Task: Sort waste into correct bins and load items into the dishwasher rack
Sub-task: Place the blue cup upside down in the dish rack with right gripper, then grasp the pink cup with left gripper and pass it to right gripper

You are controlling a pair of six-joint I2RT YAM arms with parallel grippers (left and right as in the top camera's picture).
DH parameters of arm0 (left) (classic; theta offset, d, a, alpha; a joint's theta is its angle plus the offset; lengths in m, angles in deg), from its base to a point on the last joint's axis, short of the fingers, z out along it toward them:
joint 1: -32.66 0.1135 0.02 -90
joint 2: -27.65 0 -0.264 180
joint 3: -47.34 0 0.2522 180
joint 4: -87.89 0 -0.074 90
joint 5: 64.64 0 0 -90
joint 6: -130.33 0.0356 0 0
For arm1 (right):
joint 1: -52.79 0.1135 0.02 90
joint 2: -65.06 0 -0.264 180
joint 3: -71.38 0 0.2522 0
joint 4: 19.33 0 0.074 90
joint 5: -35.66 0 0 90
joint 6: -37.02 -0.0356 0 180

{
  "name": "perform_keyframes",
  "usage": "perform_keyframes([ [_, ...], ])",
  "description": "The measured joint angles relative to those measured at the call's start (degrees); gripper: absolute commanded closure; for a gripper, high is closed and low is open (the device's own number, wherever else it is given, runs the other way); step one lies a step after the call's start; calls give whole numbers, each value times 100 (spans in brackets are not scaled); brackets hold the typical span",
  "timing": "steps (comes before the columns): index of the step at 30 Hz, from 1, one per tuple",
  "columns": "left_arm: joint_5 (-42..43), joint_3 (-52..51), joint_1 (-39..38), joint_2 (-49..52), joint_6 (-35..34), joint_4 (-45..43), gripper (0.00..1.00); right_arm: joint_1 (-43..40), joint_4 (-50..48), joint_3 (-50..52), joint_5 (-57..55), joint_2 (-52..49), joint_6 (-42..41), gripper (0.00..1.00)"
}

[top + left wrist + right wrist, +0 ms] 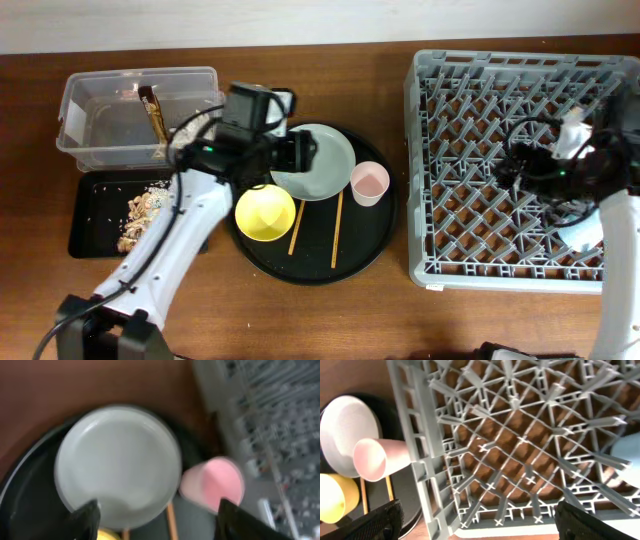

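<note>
Overhead, we see the wrapper stick (pixel 153 115) in the clear tub (pixel 100 150), scraps (pixel 140 212) in the black tray (pixel 95 215), and the blue cup (pixel 580 236) in the rack (pixel 450 230). Plate (pixel 318 160), bowl (pixel 265 213), pink cup (pixel 369 182) and chopsticks (pixel 337 230) wait on the round tray (pixel 370 245). The left tool (pixel 157 510) and right tool (pixel 475 520) gape empty.

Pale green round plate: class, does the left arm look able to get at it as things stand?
Probably yes: the left gripper hangs open over the pale green round plate, whose top is bare; the pink cup stands beside it.
</note>
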Motion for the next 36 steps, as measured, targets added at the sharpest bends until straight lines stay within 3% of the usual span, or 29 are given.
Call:
perform_keyframes([
  [4, 0, 2, -603, 404, 7, -920, 24, 509, 4, 0, -22, 0, 4, 1],
  [9, 0, 2, -1137, 1228, 7, -1283, 27, 660, 4, 0, -168, 0, 4, 1],
  [13, -2, 2, -1255, 1818, 39, -1276, 45, 660, 7, 0, -168, -2, 4, 1],
  [17, -2, 2, -1255, 2059, 76, -957, 89, 660, 7, 0, -170, 0, 2, 0],
  [19, -4, 2, -1255, 2059, 83, -955, 99, 660, 7, 0, -190, 0, 4, 0],
  [25, 175, 2, -1224, 2044, 61, -916, 99, 660, 9, 0, -391, -2, 4, 2],
  [28, 813, 2, -953, 1742, -125, -872, 100, 660, 4, 0, -562, -2, 4, 2],
  [31, 2170, 4, -68, 1305, -575, -1147, 99, 658, -24, 0, -470, -15, 87, 2],
  [36, 5169, 13, 837, 1292, -883, -1810, 99, 761, 44, 0, 2264, -553, 1707, 2],
])
